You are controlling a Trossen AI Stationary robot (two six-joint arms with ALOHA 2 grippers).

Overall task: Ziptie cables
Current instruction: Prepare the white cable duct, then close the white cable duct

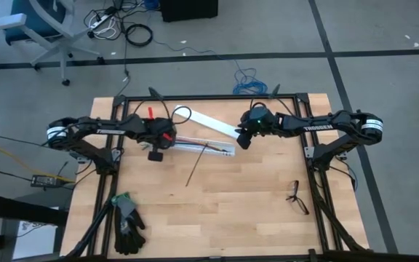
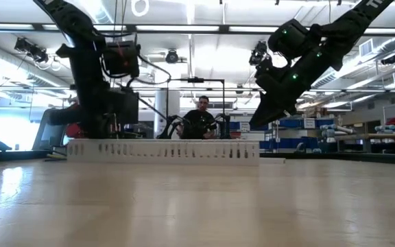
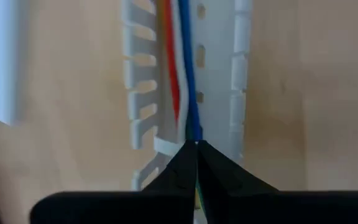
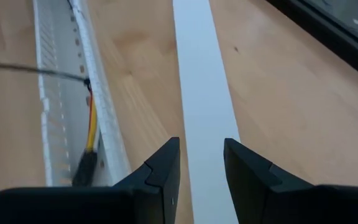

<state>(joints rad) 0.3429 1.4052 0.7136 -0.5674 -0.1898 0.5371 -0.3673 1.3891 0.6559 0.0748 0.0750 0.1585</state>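
My left gripper (image 3: 196,146) sits low at one end of the long white slotted plastic channel (image 3: 238,81) on the pale wooden table (image 1: 253,204), its fingers pinched together on the thin multicoloured wires (image 3: 182,68) that lie along the inside of the channel. My right gripper (image 4: 201,155) hovers above the flat white plastic cover strip (image 4: 201,74) beside the channel, fingers partly apart and holding nothing. The thin black ziptie (image 1: 197,166) is looped around the wires, near the channel's far end.

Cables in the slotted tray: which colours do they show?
Cables: orange, white and blue; left wrist view.
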